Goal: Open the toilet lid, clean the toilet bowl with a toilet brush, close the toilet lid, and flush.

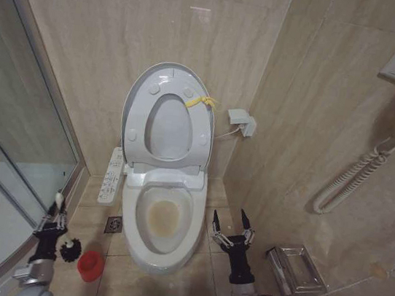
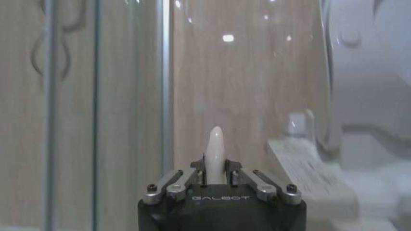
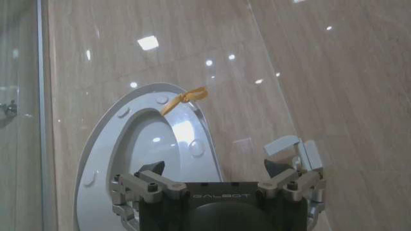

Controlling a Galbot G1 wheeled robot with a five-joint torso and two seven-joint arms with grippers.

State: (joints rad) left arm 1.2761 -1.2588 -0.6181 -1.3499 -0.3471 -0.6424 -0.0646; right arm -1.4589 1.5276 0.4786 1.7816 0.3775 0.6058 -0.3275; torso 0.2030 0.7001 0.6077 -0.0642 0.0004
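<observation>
We see the toilet lid (image 1: 163,88) raised upright against the beige tiled wall (image 1: 87,44), with the ring-shaped seat (image 1: 170,126) lifted along with it, and a small yellow tag (image 1: 200,103) sticking out near the lid's upper edge. Below it the toilet bowl (image 1: 161,220) stands open on the floor, its inside stained brownish, and a white button panel (image 1: 112,175) runs along its side toward the robot's left. Our left gripper (image 1: 57,205) sits low on that side, beside the glass shower door (image 1: 16,130), its fingers pinched together on the whitish handle of the toilet brush (image 1: 59,221) — from the left wrist view the rounded tip of the handle (image 2: 216,144) stands up between the closed fingers (image 2: 168,183). The dark bristle head (image 1: 69,249) hangs just below the gripper, next to the small red holder cup (image 1: 90,265) on the floor, and we cannot tell whether the two touch. A dark floor drain (image 1: 114,225) lies between the cup and the bowl's base. Our right gripper (image 1: 231,230) hovers on the other side of the bowl, just beside its rim, with its fingers spread wide and nothing between them — its wrist view looks up at the raised lid (image 3: 103,159) and the yellow tag (image 3: 186,98). A metal box (image 1: 295,271) sits against the wall to the right of that arm.
</observation>
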